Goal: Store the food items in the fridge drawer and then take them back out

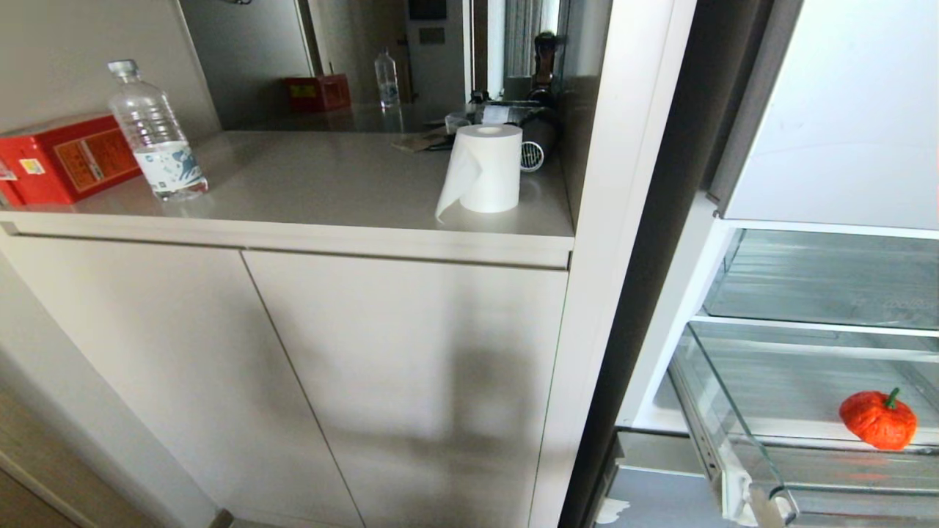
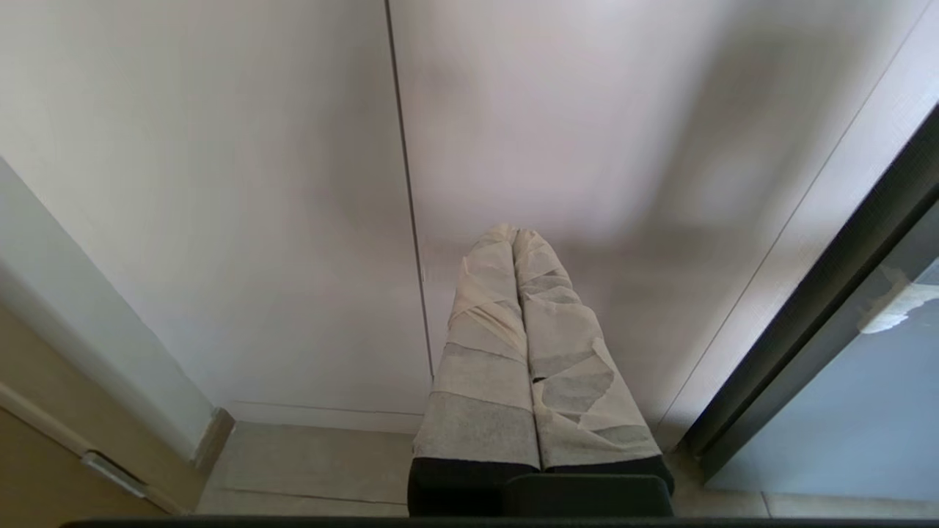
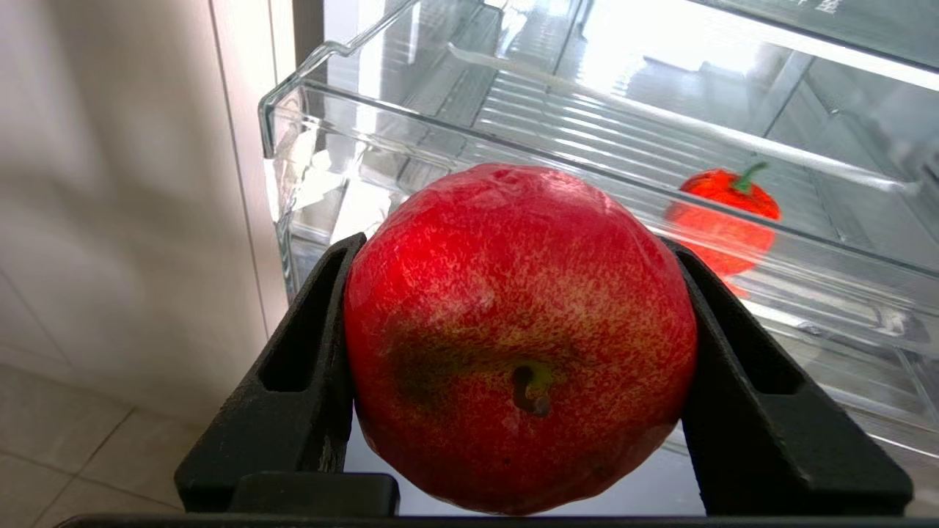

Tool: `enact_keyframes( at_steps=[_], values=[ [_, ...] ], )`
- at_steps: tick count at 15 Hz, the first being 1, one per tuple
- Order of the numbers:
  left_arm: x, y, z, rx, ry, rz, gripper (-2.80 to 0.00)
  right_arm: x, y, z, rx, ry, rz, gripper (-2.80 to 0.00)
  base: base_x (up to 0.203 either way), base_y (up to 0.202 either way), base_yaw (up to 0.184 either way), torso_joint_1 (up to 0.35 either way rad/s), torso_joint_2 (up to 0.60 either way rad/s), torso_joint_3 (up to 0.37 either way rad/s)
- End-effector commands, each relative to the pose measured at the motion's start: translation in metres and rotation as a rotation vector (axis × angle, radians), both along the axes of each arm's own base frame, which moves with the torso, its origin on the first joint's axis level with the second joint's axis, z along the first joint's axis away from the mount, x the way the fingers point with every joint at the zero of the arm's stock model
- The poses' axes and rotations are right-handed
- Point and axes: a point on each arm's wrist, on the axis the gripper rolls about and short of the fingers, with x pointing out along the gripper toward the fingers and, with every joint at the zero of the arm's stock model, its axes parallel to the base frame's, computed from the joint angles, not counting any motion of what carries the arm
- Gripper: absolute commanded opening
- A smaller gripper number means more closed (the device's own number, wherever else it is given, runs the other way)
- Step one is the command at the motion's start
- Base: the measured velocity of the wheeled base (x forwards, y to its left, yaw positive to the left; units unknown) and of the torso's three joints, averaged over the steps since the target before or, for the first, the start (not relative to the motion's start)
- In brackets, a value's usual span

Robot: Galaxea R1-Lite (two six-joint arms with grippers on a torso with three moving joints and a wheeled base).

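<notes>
Gripping red apple, right hand

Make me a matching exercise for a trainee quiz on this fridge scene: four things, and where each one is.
Things:
1. red apple
2. orange-red fruit
3. paper roll
4. left gripper

Places:
A. on the countertop
B. between the right gripper fingers
C. facing the cabinet doors
D. inside the fridge drawer

Pairs: 1-B, 2-D, 3-A, 4-C
</notes>
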Motion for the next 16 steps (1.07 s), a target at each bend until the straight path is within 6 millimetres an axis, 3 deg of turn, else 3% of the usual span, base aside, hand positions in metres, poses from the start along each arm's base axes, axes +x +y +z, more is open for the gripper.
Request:
enact_keyframes(
  at_steps=[1,13,16],
  values=[
    [-0.0001,0.0000,0.0001,0.000,0.000,0.000,-2.80,-0.0002,0.0001,0.0006,-0.004,-0.009,0.003,-2.80,0.000,0.000,0.000,0.000,0.00,0.000],
    [0.0000,0.0000,-0.0002,0.000,0.001,0.000,-2.80,-0.0002,0.0000,0.0006,0.008,-0.008,-0.002,-2.80,0.000,0.000,0.000,0.000,0.00,0.000],
    [-0.0001,0.0000,0.0001,0.000,0.000,0.000,-2.80,-0.0002,0.0000,0.0006,0.010,-0.008,-0.001,-2.80,0.001,0.006,-0.136,0.002,0.00,0.003]
  ],
)
